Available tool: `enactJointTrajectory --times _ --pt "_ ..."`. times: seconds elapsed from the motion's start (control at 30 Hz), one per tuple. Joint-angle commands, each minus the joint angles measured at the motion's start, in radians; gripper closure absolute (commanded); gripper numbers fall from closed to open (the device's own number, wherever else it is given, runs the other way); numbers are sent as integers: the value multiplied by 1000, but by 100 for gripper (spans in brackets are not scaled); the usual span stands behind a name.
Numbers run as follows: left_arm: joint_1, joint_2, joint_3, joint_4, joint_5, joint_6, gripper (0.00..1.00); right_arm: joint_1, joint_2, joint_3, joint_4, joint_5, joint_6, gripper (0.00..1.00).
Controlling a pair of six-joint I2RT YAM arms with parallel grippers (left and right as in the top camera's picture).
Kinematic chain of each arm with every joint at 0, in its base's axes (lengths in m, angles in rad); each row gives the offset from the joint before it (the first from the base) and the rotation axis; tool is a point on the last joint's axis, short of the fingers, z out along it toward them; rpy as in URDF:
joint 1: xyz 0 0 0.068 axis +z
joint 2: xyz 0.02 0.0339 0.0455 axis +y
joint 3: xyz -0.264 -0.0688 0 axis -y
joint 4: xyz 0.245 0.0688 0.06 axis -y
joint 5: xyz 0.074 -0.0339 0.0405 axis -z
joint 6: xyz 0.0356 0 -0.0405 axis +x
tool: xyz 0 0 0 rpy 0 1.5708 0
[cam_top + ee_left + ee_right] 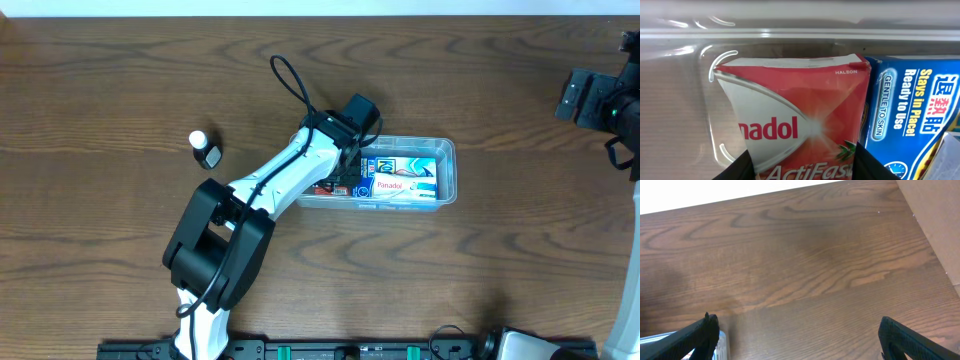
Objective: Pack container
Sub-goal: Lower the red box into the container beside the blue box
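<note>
Dark wood-grain table [100,100] holds the clear, round-cornered plastic container [452,170]; the left claw [802,167] reaches into its left end, opening around a glossy red cardboard box [790,100], while the right claw [800,330] stands wide apart.

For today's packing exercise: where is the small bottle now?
In the overhead view, the small bottle sits on the table left of the container, outside it.
</note>
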Motion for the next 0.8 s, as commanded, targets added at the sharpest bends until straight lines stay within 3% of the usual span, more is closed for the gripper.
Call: enactJointTrajectory --times 0.0,0.43,0.77 --pt "-4 7 10 8 -8 -9 49 -6 2 2 -1 3 17 1" --pt "-4 7 10 9 -8 -9 35 -6 2 2 -1 3 17 1" --pt "-2 7 10 9 -12 -5 35 -6 2 2 -1 3 17 1"
